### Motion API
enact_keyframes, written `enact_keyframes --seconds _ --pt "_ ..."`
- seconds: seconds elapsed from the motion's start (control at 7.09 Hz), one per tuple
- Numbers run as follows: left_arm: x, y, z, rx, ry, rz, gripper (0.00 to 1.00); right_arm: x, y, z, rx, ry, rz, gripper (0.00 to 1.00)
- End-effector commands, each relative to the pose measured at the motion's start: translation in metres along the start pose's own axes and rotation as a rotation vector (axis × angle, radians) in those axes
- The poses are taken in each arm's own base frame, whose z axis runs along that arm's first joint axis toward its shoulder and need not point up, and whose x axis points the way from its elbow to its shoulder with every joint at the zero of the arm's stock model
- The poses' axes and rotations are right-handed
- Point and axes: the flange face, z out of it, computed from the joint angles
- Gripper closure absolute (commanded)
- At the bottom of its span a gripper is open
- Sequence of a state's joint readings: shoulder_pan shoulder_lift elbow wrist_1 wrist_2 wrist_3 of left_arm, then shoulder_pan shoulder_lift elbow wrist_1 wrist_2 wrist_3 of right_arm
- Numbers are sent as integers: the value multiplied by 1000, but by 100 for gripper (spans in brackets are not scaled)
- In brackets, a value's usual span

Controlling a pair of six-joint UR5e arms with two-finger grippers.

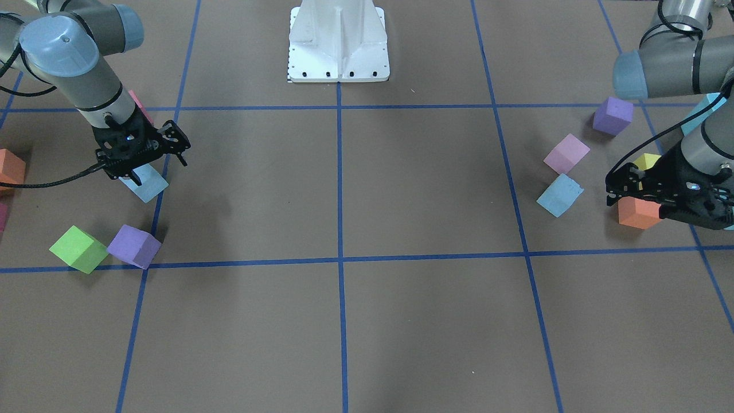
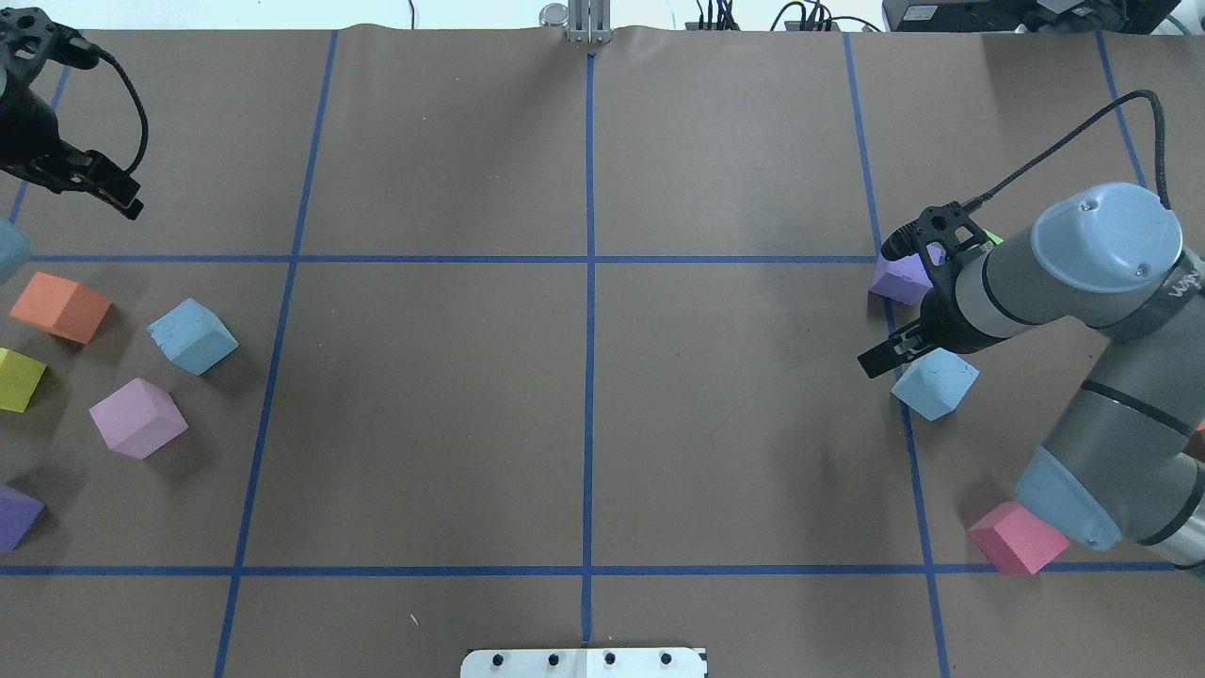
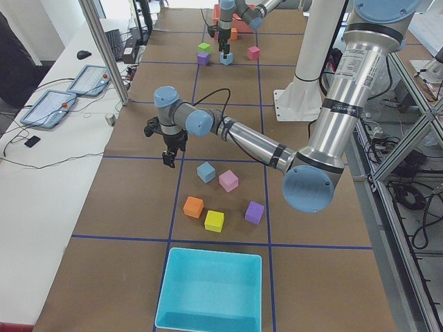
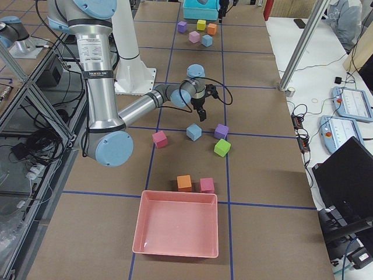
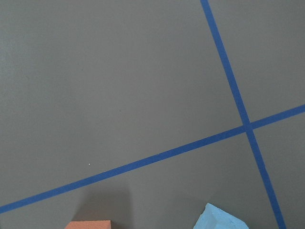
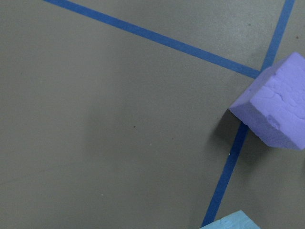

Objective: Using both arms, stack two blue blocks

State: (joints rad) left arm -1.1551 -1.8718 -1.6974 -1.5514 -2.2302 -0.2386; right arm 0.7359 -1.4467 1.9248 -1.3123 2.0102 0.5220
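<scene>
One pale blue block (image 2: 193, 336) lies on the left half of the table, and its corner shows in the left wrist view (image 5: 220, 218). My left gripper (image 2: 127, 202) hovers open and empty, beyond the orange cube (image 2: 61, 306) and apart from that block; it also shows in the front view (image 1: 610, 192). The other blue block (image 2: 935, 381) lies on the right half (image 1: 146, 183). My right gripper (image 2: 875, 361) hovers open and empty just above its far left edge, touching nothing. A sliver of that block shows in the right wrist view (image 6: 233, 222).
Yellow (image 2: 17, 379), lilac-pink (image 2: 138, 417) and purple (image 2: 14, 516) cubes lie around the left blue block. A purple cube (image 2: 899, 278) and a pink cube (image 2: 1017, 537) lie near the right one. A teal box (image 3: 211, 290) and a pink tray (image 4: 178, 227) stand at the table ends.
</scene>
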Motion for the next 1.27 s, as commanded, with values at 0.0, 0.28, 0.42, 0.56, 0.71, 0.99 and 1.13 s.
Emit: enact_keyframes --seconds 0.0,0.28,0.42,0.56,0.71,0.99,1.13 --pt "1 0 -1 2 1 -3 0 3 -3 3 -3 3 -159 2" --pt "0 0 1 -1 0 -6 0 29 -5 -9 -5 -5 -221 2" --pt "0 0 0 -1 0 -6 0 44 -6 -4 -13 13 -229 2" --pt "0 0 1 -3 0 -13 0 50 -4 4 -27 19 -222 2" --pt "0 0 1 -3 0 -13 0 52 -3 6 -29 26 -213 2" --pt "0 0 1 -3 1 -15 0 55 1 6 -34 28 -197 2" --pt "0 -1 0 -2 1 -19 0 57 6 8 -42 31 -189 2"
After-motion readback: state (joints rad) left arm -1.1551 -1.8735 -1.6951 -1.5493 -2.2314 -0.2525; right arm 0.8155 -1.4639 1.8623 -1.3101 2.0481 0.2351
